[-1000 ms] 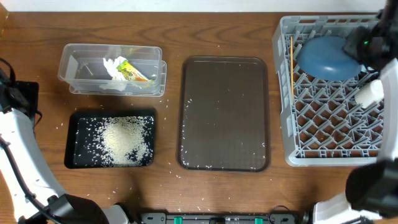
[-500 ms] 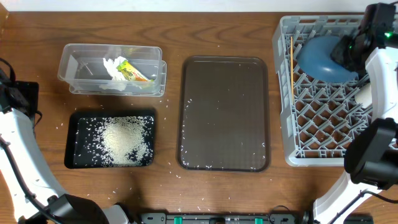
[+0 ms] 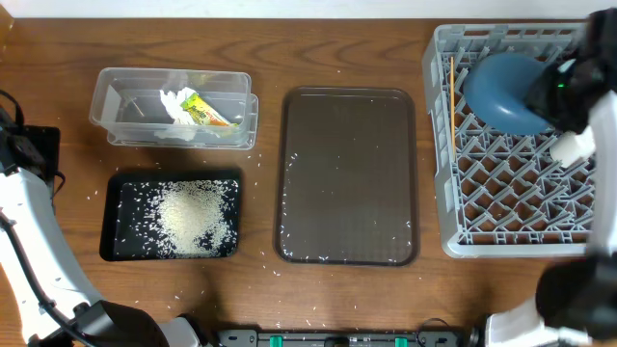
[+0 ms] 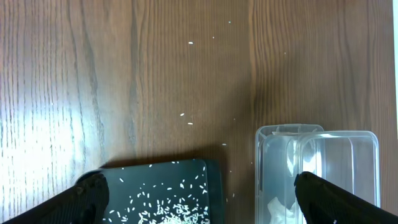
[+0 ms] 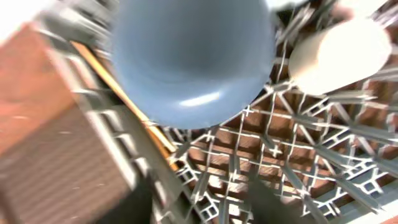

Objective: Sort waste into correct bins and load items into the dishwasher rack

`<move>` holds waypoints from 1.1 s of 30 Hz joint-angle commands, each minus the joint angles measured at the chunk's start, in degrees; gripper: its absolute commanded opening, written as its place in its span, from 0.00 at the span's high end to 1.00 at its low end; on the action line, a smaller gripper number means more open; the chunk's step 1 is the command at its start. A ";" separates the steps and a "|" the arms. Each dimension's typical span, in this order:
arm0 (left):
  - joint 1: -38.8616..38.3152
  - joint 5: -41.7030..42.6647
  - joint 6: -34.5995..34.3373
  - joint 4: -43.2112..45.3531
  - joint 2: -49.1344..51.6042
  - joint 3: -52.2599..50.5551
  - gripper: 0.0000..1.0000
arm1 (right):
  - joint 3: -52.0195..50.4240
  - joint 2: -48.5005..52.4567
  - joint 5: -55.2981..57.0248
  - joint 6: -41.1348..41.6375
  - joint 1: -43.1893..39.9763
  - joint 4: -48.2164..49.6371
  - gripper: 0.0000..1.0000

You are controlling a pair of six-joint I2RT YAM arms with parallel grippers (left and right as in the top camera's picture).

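Note:
The grey dishwasher rack (image 3: 511, 226) holds a large dark blue bowl (image 3: 504, 92), upside down at its far left corner. Thin chopsticks (image 3: 451, 96) lie along the rack's left wall and a white cup (image 3: 571, 146) lies to the right. My right gripper (image 5: 208, 202) hangs just beside the bowl (image 5: 193, 56), open, only blurred lattice between its fingers. The snack wrapper (image 3: 202, 109) lies in the clear tub (image 3: 125, 106) and the rice (image 3: 193, 217) in the black tray (image 3: 120, 241). My left gripper (image 4: 205, 205) is open above the table to the left of the black tray.
A large dark brown serving tray (image 3: 347, 173) lies between the bins and the rack. Loose rice grains (image 3: 275, 258) dot the wooden table around the trays. My left arm (image 3: 24, 193) runs along the left edge.
My right gripper has opened and drawn slightly back from the blue bowl, which has settled upside down in the rack. The left arm has not moved.

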 commanded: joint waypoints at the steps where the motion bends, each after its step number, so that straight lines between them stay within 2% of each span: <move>1: 0.20 -0.35 0.31 -0.24 0.46 0.26 0.02 | 0.35 -7.87 -1.86 -0.13 0.59 -0.96 0.40; 4: 0.20 -0.35 0.31 -0.24 0.46 0.26 0.02 | 0.35 -11.15 -3.78 -0.35 0.76 -3.85 0.42; 6: 0.20 -0.35 0.28 -0.24 0.46 0.26 0.02 | 0.33 -12.37 -4.11 -0.57 1.68 -6.78 0.47; 8: 0.20 -0.35 0.31 -0.24 0.46 0.26 0.02 | 0.28 -13.38 -4.15 -2.49 3.82 -10.82 0.48; 11: 0.20 -0.35 0.31 -0.24 0.46 0.26 0.02 | -0.79 -15.61 -2.84 -4.68 8.81 -14.58 0.56; 12: 0.20 -0.35 0.31 -0.24 0.46 0.26 0.02 | -1.81 -16.98 -1.51 -4.68 10.97 -14.64 0.60; 15: 0.20 -0.35 0.31 -0.24 0.46 0.26 0.02 | -6.75 -22.23 6.91 -4.00 17.00 -13.07 0.59; 17: 0.20 -0.35 0.31 -0.24 0.46 0.26 0.02 | -11.74 -26.45 11.67 -1.70 20.20 -10.54 0.55; 18: 0.20 -0.35 0.31 -0.24 0.46 0.26 0.02 | -14.16 -28.30 12.59 -0.76 21.24 -9.18 0.36; 19: 0.20 -0.35 0.28 -0.24 0.46 0.26 0.02 | -16.92 -30.21 12.92 -0.42 22.10 -7.61 0.01; 23: 0.20 -0.35 0.31 -0.24 0.46 0.26 0.02 | -25.11 -34.23 11.67 2.89 22.82 -3.80 0.01; 28: 0.20 -0.35 0.31 -0.24 0.46 0.26 0.02 | -30.86 -34.01 3.74 8.35 22.82 -3.61 0.01; 33: 0.20 -0.35 0.31 -0.24 0.46 0.26 0.02 | -33.20 -33.27 4.26 5.64 22.82 -5.20 0.01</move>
